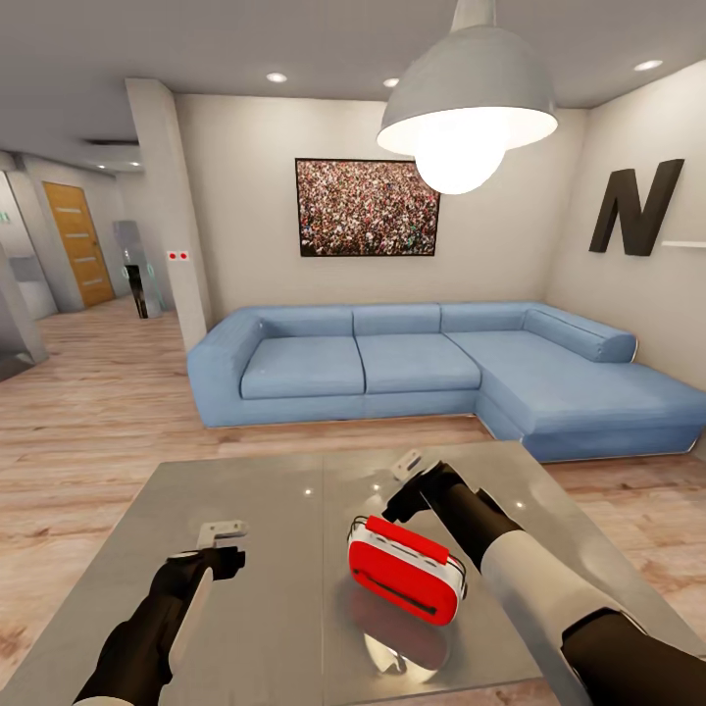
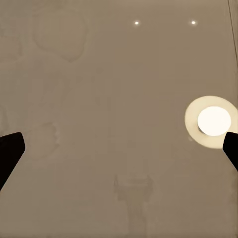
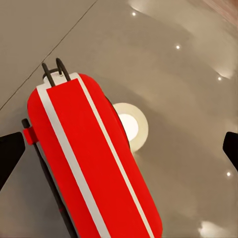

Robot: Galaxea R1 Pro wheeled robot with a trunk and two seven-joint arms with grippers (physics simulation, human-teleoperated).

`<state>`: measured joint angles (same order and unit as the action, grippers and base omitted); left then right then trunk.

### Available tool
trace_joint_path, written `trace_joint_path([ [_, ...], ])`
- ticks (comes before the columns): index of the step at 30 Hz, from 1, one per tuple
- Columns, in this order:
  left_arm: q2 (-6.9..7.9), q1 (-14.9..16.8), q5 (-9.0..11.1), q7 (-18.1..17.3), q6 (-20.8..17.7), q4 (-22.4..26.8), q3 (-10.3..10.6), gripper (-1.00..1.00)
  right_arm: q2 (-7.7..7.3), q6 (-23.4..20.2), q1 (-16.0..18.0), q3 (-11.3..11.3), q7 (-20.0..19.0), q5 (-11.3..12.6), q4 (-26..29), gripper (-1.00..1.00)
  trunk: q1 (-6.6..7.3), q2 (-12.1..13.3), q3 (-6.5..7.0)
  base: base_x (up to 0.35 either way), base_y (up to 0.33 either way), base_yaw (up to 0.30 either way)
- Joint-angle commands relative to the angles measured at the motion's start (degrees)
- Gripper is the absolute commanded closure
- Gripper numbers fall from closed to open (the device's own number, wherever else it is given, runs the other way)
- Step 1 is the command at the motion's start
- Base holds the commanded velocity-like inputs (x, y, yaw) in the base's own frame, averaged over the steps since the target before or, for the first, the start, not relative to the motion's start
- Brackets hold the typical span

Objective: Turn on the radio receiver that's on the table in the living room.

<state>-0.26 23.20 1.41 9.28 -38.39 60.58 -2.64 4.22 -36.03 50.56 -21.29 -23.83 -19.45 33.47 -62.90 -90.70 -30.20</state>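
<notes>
The small bright red rounded-rectangular radio receiver with white trim [image 1: 406, 570] stands on the large low table with a glossy grey reflective top [image 1: 284, 510], toward the near right part of the surface and well in from the edges, with its red reflection showing on the gloss just in front of it. Its dark slot faces the near edge and its flat red handle lies along its top. The right gripper [image 1: 404, 488] hangs just beyond the receiver's far side, above the table and near the radio's top, not visibly touching it. In the right wrist view the receiver [image 3: 89, 158] lies between the two dark fingertips [image 3: 10, 153] that sit at the opposite borders of the picture, so the jaws stand wide apart with nothing clamped. The left gripper [image 1: 224, 544] hovers over the near left part of the surface, well apart from the radio; in the left wrist view its dark fingertips [image 2: 10, 148] likewise sit far apart over bare grey tabletop [image 2: 119, 99], holding nothing. Beyond the table's far edge, on the light wood plank floor [image 1: 98, 412], stands a blue L-shaped sofa [image 1: 412, 363] against the wall, and a white pendant lamp [image 1: 468, 108] hangs above.
</notes>
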Motion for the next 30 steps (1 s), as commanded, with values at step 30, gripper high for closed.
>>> trace_joint_path([
  [30, 0.0, 0.0, 0.0, 0.0, 0.0, 0.0, 0.0, -1.0, 0.0, -0.1, 0.0, -3.4, -0.2, -0.9, -3.0, -1.0, -0.44, -0.8, -0.36, 0.0, 0.0, 0.0],
])
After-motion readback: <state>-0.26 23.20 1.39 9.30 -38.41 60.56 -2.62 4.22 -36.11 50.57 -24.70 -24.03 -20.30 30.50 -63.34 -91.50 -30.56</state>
